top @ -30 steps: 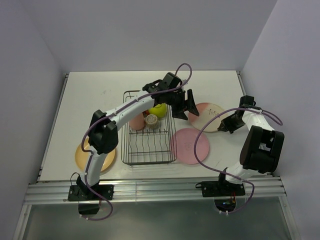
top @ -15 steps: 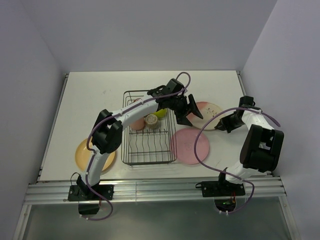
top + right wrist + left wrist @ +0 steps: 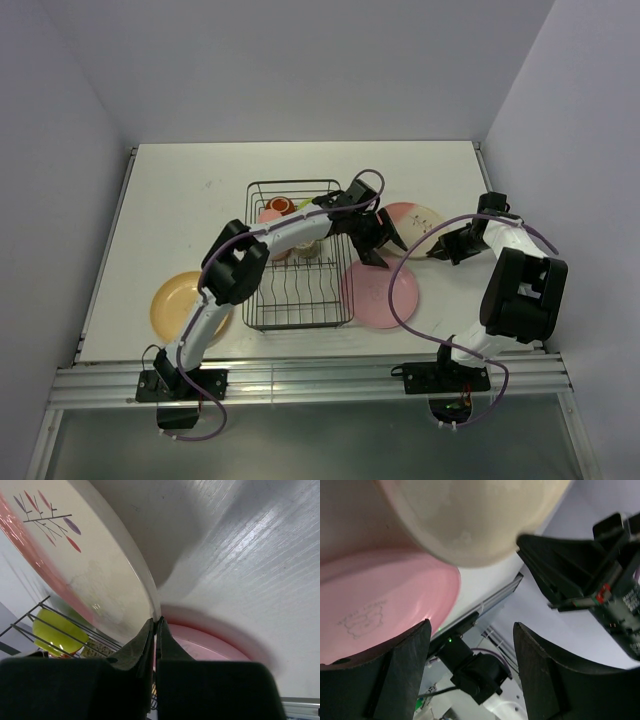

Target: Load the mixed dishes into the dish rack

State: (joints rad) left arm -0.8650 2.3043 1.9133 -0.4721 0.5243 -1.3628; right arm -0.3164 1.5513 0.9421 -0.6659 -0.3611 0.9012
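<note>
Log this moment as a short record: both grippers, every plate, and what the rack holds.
left gripper: open, empty, right of the black wire dish rack
right gripper: shut on the rim of the pink-and-cream plastic plate
plain pink plate: flat on the table, right of the rack
yellow-orange plate: on the table, left of the rack
in rack: lime-green bowl, small tan bowl, red-orange cup
</note>
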